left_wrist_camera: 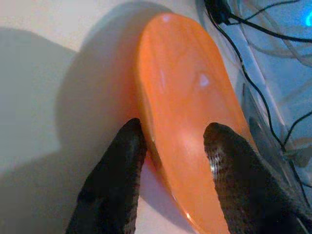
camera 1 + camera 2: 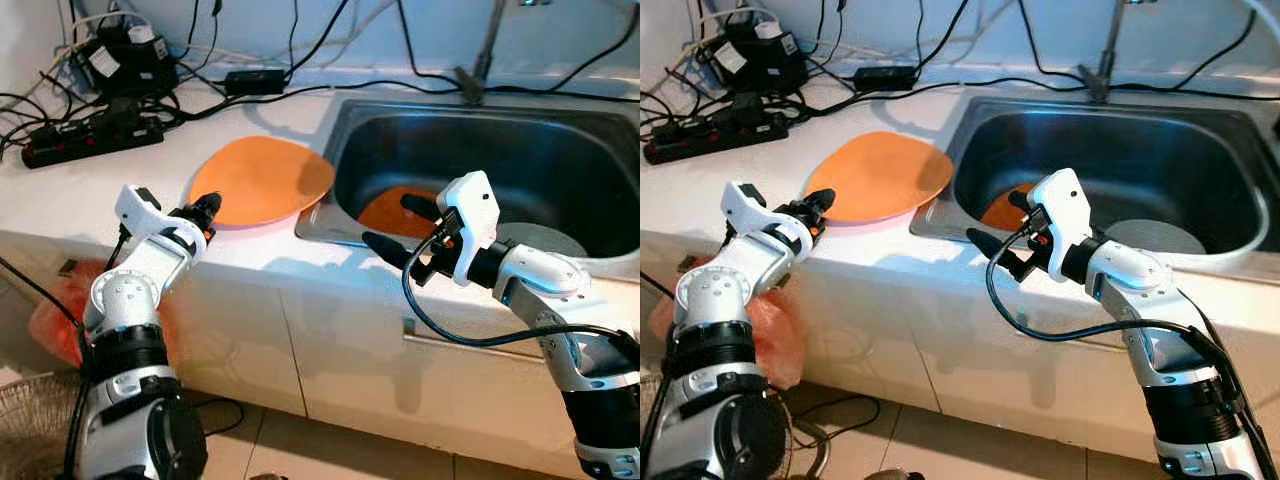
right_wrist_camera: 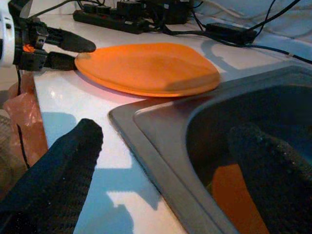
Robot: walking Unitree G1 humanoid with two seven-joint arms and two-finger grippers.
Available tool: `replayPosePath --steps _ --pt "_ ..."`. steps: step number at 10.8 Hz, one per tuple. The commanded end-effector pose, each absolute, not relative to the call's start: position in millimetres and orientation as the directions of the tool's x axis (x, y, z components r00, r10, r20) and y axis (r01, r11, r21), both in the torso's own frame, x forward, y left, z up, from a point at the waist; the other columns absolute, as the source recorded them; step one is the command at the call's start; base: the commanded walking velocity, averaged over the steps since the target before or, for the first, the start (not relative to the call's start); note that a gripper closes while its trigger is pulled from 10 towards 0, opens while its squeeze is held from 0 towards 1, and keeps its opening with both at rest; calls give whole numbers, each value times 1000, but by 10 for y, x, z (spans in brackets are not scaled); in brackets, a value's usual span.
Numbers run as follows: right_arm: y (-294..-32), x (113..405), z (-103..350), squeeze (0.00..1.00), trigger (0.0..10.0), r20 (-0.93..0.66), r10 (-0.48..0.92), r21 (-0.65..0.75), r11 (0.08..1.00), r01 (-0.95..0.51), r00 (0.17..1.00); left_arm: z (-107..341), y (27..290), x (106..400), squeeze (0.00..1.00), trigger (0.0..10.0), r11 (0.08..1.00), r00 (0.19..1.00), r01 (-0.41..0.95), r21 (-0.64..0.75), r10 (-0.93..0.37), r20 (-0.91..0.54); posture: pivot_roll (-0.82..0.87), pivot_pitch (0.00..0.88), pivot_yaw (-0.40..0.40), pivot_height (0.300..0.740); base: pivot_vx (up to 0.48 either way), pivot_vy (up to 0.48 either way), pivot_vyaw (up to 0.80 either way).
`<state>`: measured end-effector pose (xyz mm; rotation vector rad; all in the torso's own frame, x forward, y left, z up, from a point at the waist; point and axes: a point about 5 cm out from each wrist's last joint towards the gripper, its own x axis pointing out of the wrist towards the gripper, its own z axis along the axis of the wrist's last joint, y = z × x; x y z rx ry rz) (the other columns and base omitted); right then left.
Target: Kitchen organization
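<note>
The left gripper [image 1: 170, 146] has its two fingers spread around the near rim of the orange plate [image 2: 262, 180], one finger under the edge and one above; they straddle it but I cannot tell if they already press on it. The right gripper [image 2: 400, 226] is released and holds nothing, one finger over the sink [image 2: 520, 150] and one in front of its rim.

The risk, I think: the grip takes only a thin part of the rim, so the smooth, glossy plate may slip out or tilt when lifted. Its far edge at 3 o'clock overhangs the sink rim, so a push could slide it into the basin, onto the second orange plate [image 2: 398, 212] there. The power strip [image 2: 90, 140] and cables [image 2: 60, 60] at 10 o'clock lie near.

The plate is wide, shallow, rounded-triangular, resting on the white counter [image 2: 60, 210]
</note>
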<state>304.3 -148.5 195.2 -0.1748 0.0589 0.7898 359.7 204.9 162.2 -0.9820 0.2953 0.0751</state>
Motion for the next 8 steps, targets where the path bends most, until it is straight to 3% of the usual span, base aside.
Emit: replayPosePath --steps 1,8 --pt "-1463 3027 1970 0 10000 -110 709 -129 684 -718 696 1468 2072 3575 0 0 553 932 -265 -790 -62 -356 32 69 94 740 0 0 0" --pt "-1459 2997 1939 0 10000 -114 706 -118 689 -715 699 1435 2092 3680 0 0 517 933 -274 -811 -62 -354 26 77 97 740 0 0 0"
